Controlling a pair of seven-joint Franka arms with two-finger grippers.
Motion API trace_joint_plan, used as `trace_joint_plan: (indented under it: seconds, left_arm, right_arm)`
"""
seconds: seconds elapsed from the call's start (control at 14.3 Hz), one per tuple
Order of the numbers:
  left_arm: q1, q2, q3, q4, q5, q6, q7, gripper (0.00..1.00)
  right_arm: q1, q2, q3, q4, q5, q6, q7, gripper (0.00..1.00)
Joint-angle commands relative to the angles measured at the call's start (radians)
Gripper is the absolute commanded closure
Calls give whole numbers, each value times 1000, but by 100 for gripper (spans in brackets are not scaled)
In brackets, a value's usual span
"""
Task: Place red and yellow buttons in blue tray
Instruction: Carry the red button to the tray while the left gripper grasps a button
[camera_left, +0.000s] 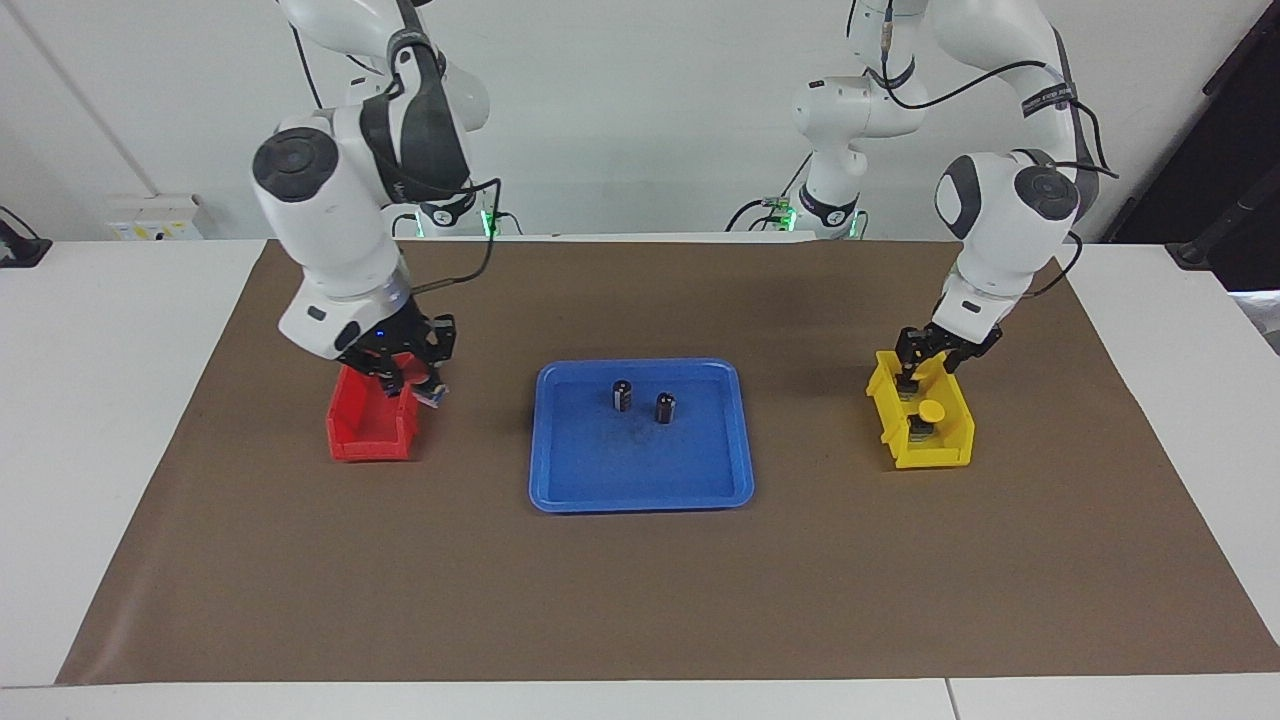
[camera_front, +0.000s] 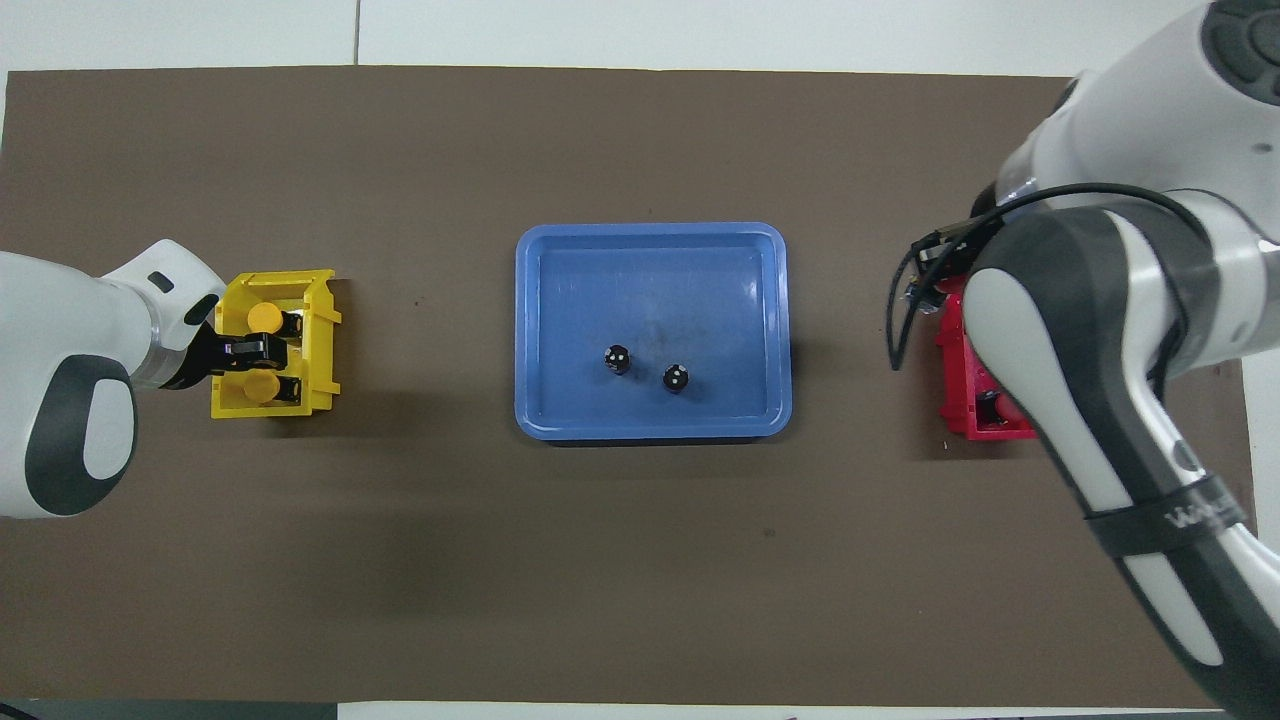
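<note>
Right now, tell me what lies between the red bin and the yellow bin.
The blue tray, holding two dark cylinders, with bare mat on either side of it; both views show this.

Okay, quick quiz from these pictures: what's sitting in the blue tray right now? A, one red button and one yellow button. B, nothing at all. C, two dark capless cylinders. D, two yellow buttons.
C: the blue tray holds just two dark capless cylinders standing side by side; yellow caps show only in the yellow bin, and no coloured button has reached the tray yet.
</note>
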Motion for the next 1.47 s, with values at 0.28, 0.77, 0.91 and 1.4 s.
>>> trace_joint_plan:
  seconds: [0.28, 0.77, 0.91, 1.4]
  left_arm:
    - [8, -29, 4, -77, 2, 18, 18, 32]
    - [8, -19, 4, -77, 2, 47, 13, 36]
    - [8, -17, 4, -77, 2, 49, 13, 39]
    - [9, -19, 4, -83, 2, 58, 14, 51]
  right_arm:
    - [239, 349, 0, 327, -17, 16, 433, 99]
    - [305, 392, 1, 251, -125, 180, 520, 99]
    - [313, 389, 1, 200, -125, 235, 554, 97]
    - [300, 379, 1, 210, -120, 220, 554, 14]
